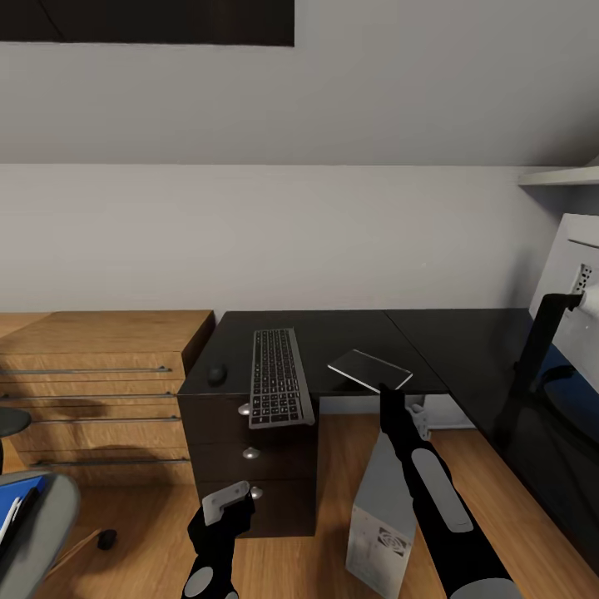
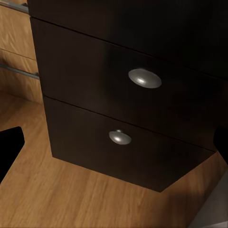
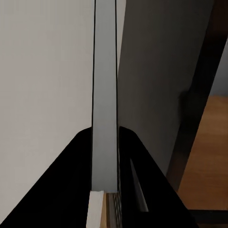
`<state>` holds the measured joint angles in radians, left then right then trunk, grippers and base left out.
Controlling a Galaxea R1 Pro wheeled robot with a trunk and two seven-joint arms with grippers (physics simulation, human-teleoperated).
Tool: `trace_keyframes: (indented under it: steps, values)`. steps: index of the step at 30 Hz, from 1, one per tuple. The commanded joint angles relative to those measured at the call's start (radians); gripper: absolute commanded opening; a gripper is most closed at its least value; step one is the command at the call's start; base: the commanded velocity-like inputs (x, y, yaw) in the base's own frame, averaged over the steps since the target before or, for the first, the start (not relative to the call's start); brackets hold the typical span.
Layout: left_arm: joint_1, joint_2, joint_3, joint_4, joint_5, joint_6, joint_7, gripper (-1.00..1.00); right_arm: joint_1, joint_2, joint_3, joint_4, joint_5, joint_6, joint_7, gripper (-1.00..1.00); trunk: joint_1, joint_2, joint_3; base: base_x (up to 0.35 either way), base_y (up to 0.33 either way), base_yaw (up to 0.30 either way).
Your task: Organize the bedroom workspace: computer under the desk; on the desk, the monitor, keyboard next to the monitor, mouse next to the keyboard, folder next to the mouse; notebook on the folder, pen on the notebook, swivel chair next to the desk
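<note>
My right gripper (image 1: 388, 393) is shut on the near edge of the thin flat notebook (image 1: 370, 368), which is held level above the front part of the glossy black desk (image 1: 349, 329). In the right wrist view the notebook (image 3: 104, 109) runs edge-on between my dark fingers (image 3: 147, 190). The keyboard (image 1: 277, 378) lies on the desk with its near end over the edge, and the mouse (image 1: 217, 375) is left of it. The grey computer (image 1: 383, 516) stands on the floor. At the lower left, the blue folder (image 1: 12, 499) lies on the swivel chair (image 1: 42, 520). The monitor (image 1: 574, 291) stands at far right. My left gripper (image 1: 226, 502) is open before the drawers.
The desk's black drawer unit (image 2: 95, 90), with round knobs (image 2: 145, 77), faces my left gripper at close range. A wooden chest of drawers (image 1: 91, 391) stands against the desk's left side. Wooden floor (image 1: 333, 466) lies open between the drawer unit and the computer.
</note>
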<state>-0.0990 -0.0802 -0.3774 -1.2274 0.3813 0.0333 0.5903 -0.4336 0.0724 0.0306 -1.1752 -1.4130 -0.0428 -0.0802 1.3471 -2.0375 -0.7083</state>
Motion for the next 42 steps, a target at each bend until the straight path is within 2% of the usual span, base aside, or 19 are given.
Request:
trace_keyframes:
  steps: [1,6,7,28,42]
  values:
    - [-0.001,0.0,-0.002,-0.001,0.004,0.004,0.006,1.0,-0.001,0.0,0.002,-0.001,-0.011,-0.005,-0.002,-1.0,0.0,-0.001,-0.001,0.0,0.0,0.0]
    - [-0.001,0.0,-0.002,-0.001,0.004,0.003,0.006,1.0,-0.001,0.0,0.002,-0.001,-0.011,-0.005,-0.003,-1.0,0.0,-0.001,-0.001,0.0,0.0,0.0]
    - [-0.001,0.0,-0.002,-0.001,0.004,0.003,0.006,1.0,-0.001,0.0,0.002,-0.002,-0.011,-0.005,-0.004,1.0,0.0,-0.001,-0.001,0.0,0.0,0.0]
    - [-0.001,0.0,-0.003,0.0,0.004,0.003,0.005,1.0,-0.001,0.0,0.002,-0.004,-0.011,-0.005,-0.019,1.0,0.0,-0.001,-0.001,-0.001,0.0,0.0]
    - [-0.001,0.0,-0.003,0.001,0.004,0.003,0.005,1.0,-0.001,-0.002,0.002,-0.004,-0.011,-0.004,-0.019,1.0,0.0,-0.001,-0.001,-0.123,0.0,0.0]
